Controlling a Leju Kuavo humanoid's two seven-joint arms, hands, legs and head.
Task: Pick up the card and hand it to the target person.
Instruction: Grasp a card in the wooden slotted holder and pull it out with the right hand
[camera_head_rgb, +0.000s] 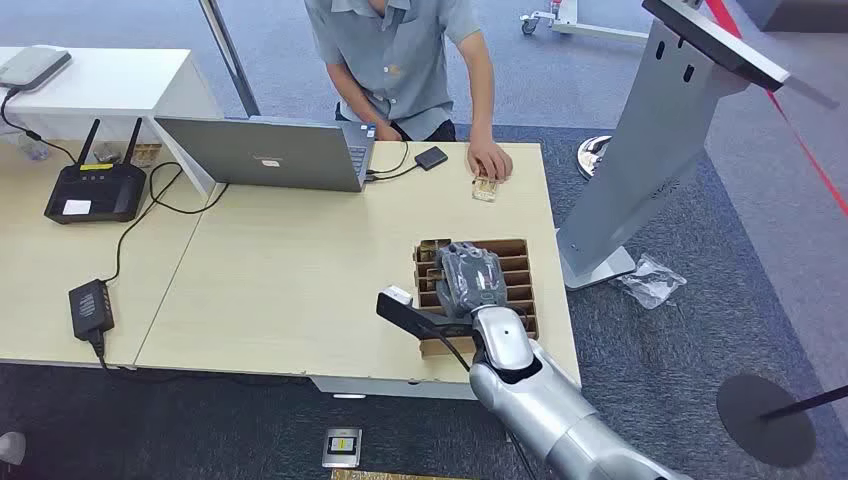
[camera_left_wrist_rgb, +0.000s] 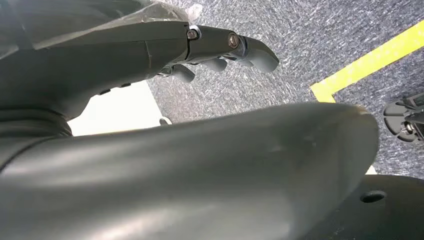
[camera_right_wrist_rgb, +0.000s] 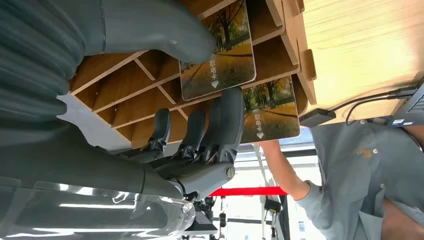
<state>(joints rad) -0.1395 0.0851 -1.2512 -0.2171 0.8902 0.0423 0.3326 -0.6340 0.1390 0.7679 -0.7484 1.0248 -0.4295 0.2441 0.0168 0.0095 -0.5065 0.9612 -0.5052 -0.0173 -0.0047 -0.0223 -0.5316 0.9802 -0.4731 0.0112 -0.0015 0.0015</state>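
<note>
Between right hand (camera_right_wrist_rgb: 165, 90) fingertips: card (camera_right_wrist_rgb: 218, 55) printed with autumn trees.

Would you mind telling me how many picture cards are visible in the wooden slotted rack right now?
2. One card is pinched between the right hand's thumb and fingers; a second card stands in the neighbouring slot of the rack. The hand may hide others.

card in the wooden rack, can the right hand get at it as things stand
Probably yes. The right hand is already over the wooden rack, and in the right wrist view its thumb and a finger sit on either side of the card, with nothing between them.
</note>
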